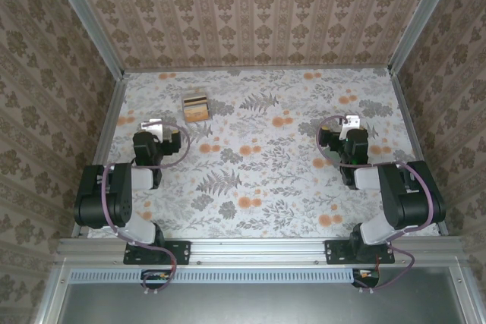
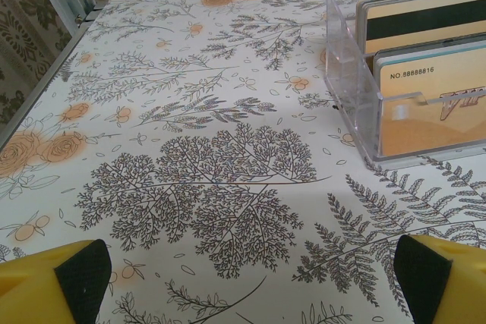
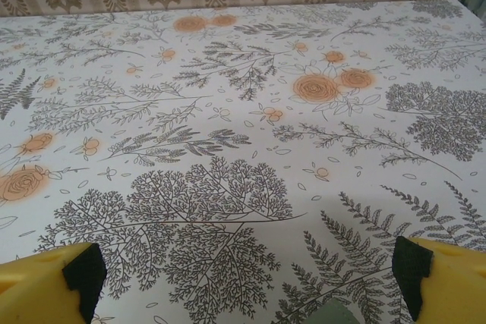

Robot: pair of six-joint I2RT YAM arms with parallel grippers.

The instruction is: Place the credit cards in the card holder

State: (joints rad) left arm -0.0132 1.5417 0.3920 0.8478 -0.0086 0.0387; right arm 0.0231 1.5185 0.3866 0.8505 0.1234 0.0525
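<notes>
Tan credit cards (image 2: 422, 122) stand upright in a clear plastic slotted stand (image 2: 348, 66) at the right of the left wrist view; the rear card (image 2: 425, 22) shows a black stripe. From above, the cards (image 1: 197, 106) sit at the table's far left. My left gripper (image 1: 154, 124) is just short of them, open and empty (image 2: 254, 278). A muted-green corner of the card holder (image 3: 335, 313) peeks in at the bottom edge of the right wrist view, between the open, empty fingers of my right gripper (image 3: 247, 278), which hovers at the right side of the table (image 1: 351, 122).
The floral tablecloth (image 1: 258, 157) covers the table. Metal rails (image 1: 106, 127) and patterned walls close in the left, right and far sides.
</notes>
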